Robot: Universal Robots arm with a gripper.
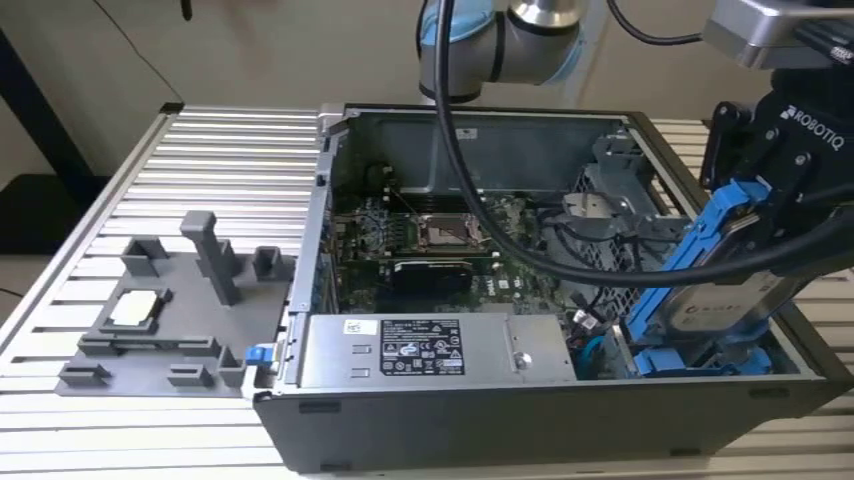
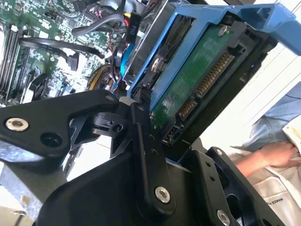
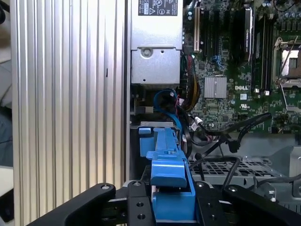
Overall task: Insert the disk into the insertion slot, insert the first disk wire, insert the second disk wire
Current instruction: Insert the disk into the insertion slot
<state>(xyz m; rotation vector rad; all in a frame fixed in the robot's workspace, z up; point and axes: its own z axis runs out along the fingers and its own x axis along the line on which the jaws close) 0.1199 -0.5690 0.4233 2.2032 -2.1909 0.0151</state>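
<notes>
**Disk held tilted at the drive cage**

**Gripper.** The gripper (image 1: 758, 205) is closed on the disk (image 1: 721, 300). Its two black fingers (image 3: 138, 205) press the opposite sides of the blue carrier (image 3: 169, 181). The jaws stand as wide as the carrier and no wider.

**Disk.** The disk is off the table and steeply tilted.
- The upper end is high at the exterior view's right, in the gripper.
- The lower end is down inside the case (image 1: 534, 420), at the corner nearest the camera on the exterior view's right.
- The lower end is just above a second blue unit (image 1: 694, 362) and beside the perforated cage (image 3: 221, 167).
- It cannot be told whether the lower end has entered the slot.
- In the second wrist view the green circuit board (image 2: 202, 80) faces the camera with its connector rows exposed.

**Surroundings.**
- A silver power supply (image 1: 427, 350) lies along the case wall nearest the camera, with the motherboard (image 1: 427, 240) behind it.
- A black cable (image 1: 449, 130) runs from the arm down across the open case.
- The case stands on a ribbed aluminium table (image 1: 200, 170).
- A grey fixture (image 1: 160, 310) lies on the table toward the exterior view's left, apart from the case.
- A person's hand (image 2: 277, 153) is beyond the disk and not touching it.
</notes>
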